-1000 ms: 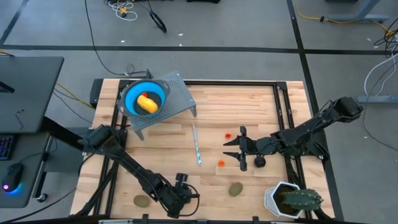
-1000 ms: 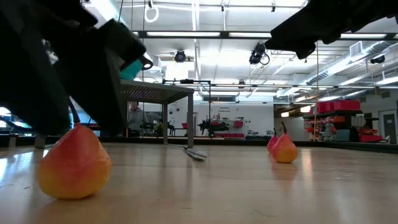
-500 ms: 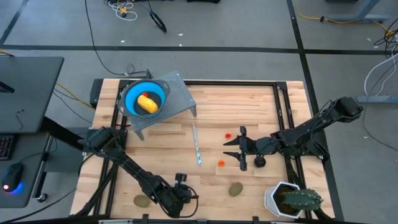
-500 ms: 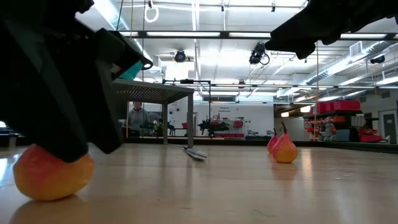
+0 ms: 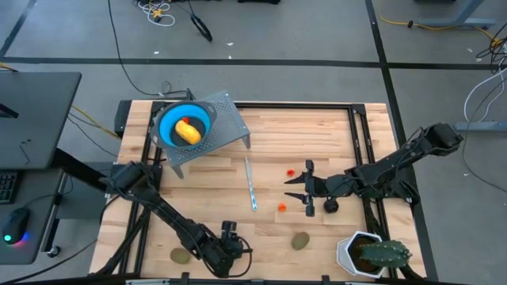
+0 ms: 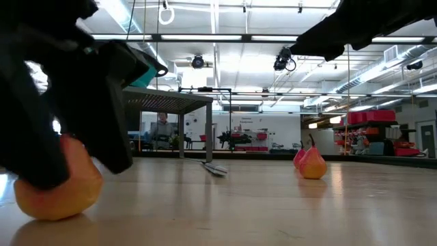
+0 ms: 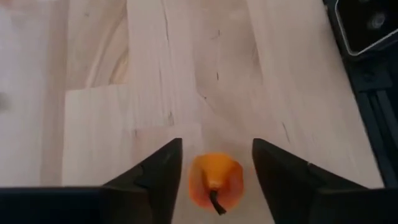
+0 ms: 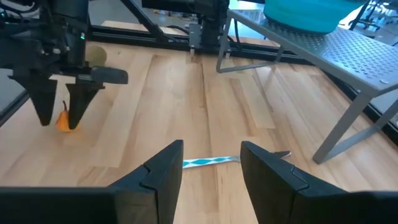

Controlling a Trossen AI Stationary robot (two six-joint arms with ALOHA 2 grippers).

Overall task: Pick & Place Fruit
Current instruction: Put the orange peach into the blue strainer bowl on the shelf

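My left gripper [image 7: 211,171] is open near the table's near edge [image 5: 225,248]. Its fingers stand on either side of a small orange fruit [image 7: 215,183] with a dark stem that lies on the wood; the low view shows this fruit [image 6: 58,195] behind the dark fingers. My right gripper [image 5: 303,190] hovers open over the table's middle right. The yellow oblong [image 5: 187,131] lies in a blue bowl [image 5: 170,127]. Two olive ovals [image 5: 181,255] [image 5: 300,241], a black ball [image 5: 331,206] and two orange-red balls [image 5: 291,170] [image 5: 282,207] rest on the table.
The blue bowl sits on a perforated grey metal stand [image 5: 230,119] at the far left. A thin silvery-blue stick [image 5: 251,186] lies mid-table. A spiky plant in a white pot [image 5: 371,253] stands at the near right corner. Bare wood lies between the stick and the far edge.
My left gripper has come down over the orange fruit. In the low view the fruit, first upright and in plain sight, now sits lower and a little to one side, partly behind the fingers. My right arm has kept still.
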